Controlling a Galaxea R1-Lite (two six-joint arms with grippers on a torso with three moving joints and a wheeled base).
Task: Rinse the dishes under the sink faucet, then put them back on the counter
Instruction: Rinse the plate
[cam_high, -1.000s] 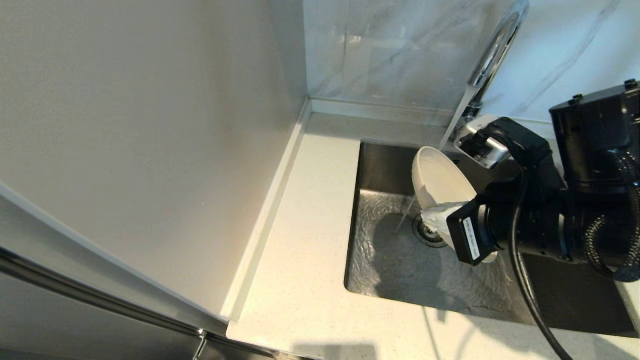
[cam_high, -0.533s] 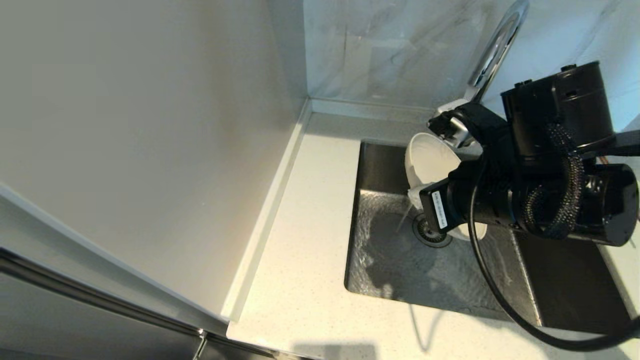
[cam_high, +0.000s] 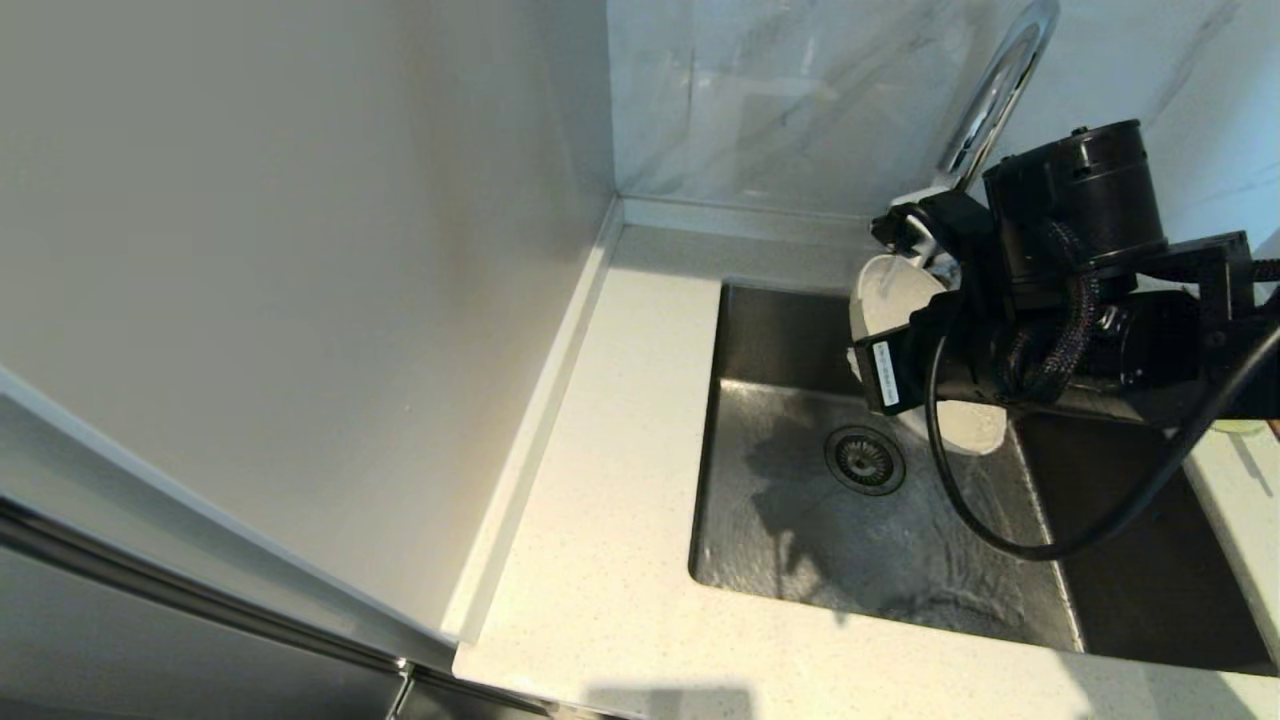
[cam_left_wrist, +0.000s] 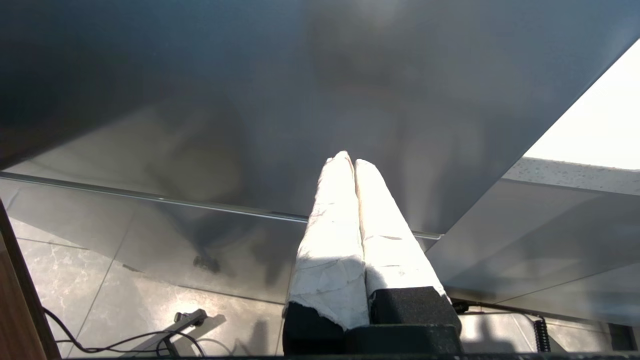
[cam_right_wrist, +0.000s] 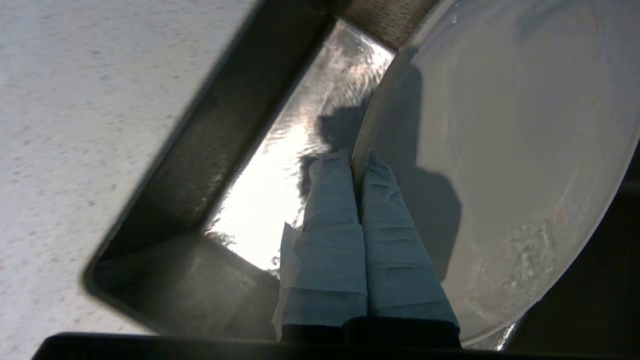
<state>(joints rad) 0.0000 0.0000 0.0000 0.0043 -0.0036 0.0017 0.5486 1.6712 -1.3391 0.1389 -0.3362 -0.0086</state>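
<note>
My right gripper (cam_right_wrist: 357, 157) is shut on the rim of the cream-white plate (cam_right_wrist: 505, 150), one taped finger on each face. In the head view the plate (cam_high: 885, 295) hangs tilted on edge over the back of the sink (cam_high: 800, 540), just below the chrome sink faucet (cam_high: 990, 100). The black wrist hides most of it. Water ripples over the sink floor around the drain strainer (cam_high: 865, 460). My left gripper (cam_left_wrist: 352, 160) is shut on nothing, parked low in front of a steel cabinet face and out of the head view.
The speckled counter (cam_high: 620, 450) runs along the sink's left and front. A plain wall panel (cam_high: 300, 300) stands to the left and the marble wall (cam_high: 780, 100) behind. A pale-yellow sliver (cam_high: 1240, 427) shows on the counter at the right edge.
My right arm has lowered slightly and swung back toward the faucet, carrying the plate along and turning it more on edge. The faucet's thin stream no longer shows beyond the plate's left edge.
</note>
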